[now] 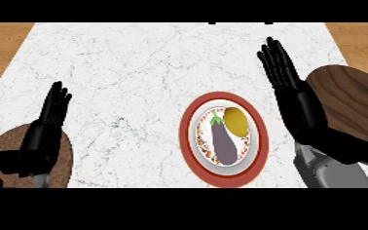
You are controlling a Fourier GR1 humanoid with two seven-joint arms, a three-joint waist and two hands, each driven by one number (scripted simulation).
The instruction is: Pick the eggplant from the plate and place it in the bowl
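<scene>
Eggplant position: The eggplant (224, 143) lies lengthwise in the white centre of the plate (185, 141), stem end toward the far side. Nothing holds it.
Plate position: The red-rimmed plate is set on the marble counter (129, 68), right of centre and near the front edge.
Plate neighbour: A yellow rounded item (236, 119) is seated at the eggplant's far right flank, touching it or nearly so. Its kind cannot be told.
Right hand: The right hand (302, 112) is held just beside the plate's right rim, fingers straight and together, pointing away from the robot. Nothing is grasped.
Step in hand: The approach to the pick is judged to be under way, with no contact made yet.
Recommended grasp: The hand should be carried left over the plate and lowered onto the eggplant's thick near half, where both flanks are free. The stem end should be avoided, as it is crowded by the yellow item.
Bowl: A dark wooden bowl (348, 97) is seen at the right edge, partly hidden by the right hand and forearm.
Obstruction: The plate rim must be cleared by a lift before any move leftward.
Left hand: The left hand (42, 139) rests at lower left, fingers straight and holding nothing, over a round brown object (61, 170) of unclear kind.
</scene>
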